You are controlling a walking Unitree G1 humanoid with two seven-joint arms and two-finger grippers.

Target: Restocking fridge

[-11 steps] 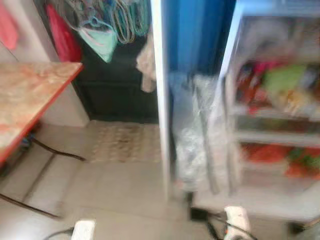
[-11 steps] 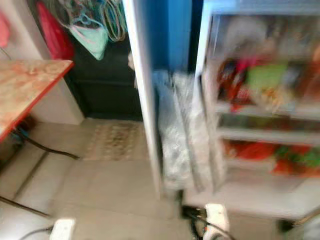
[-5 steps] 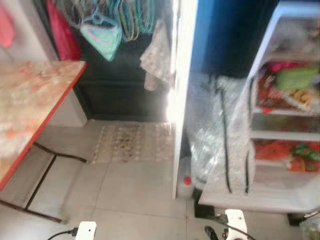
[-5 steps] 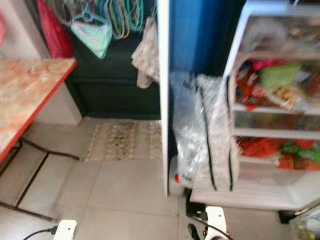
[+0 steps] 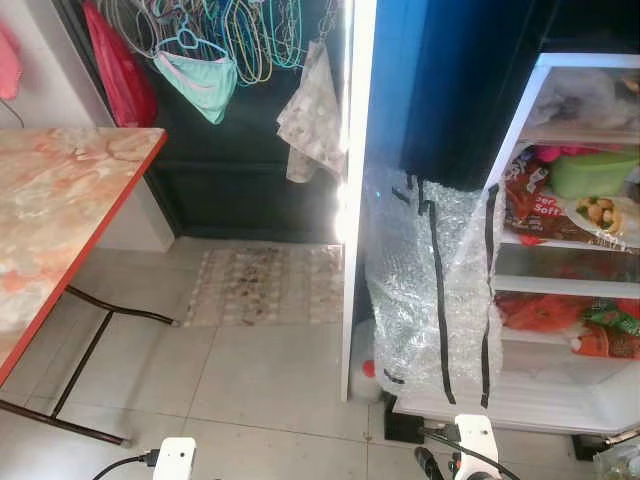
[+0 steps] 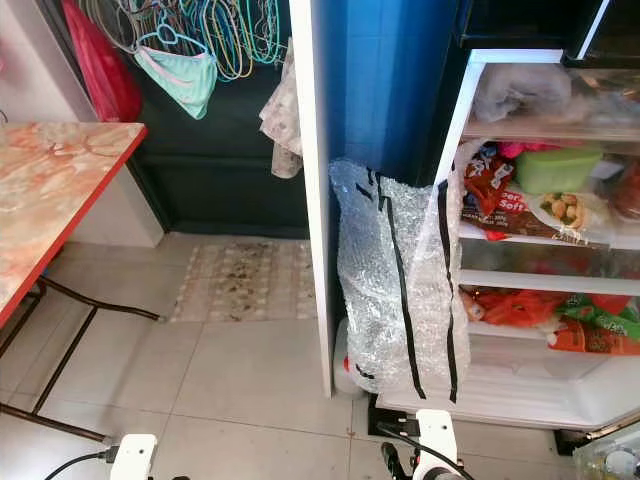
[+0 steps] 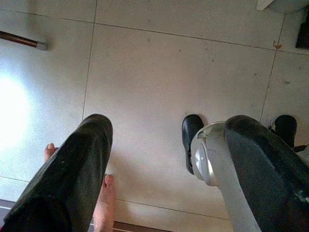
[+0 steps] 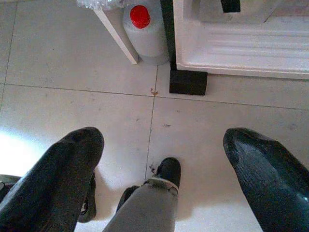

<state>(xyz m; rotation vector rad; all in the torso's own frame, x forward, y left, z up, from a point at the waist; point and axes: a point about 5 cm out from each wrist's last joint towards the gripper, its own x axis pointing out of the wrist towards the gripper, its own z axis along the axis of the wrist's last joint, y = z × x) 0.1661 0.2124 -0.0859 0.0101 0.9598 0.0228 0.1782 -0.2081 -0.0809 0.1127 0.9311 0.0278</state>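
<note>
I see the fridge standing open ahead on my right, shelves packed, bubble wrap hanging at its door. Left hand and right hand hang spread over floor tiles, holding nothing.

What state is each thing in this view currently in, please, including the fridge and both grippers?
White fridge: open, shelves stocked with packets.
Bubble wrap with black tape: draped over the fridge's left edge.
Grey jug with red cap: capped, upright on the floor.
Marble-patterned table with red edge: standing, top bare.
Left gripper: open, hanging above the floor.
Right gripper: open, hanging above the floor.
</note>
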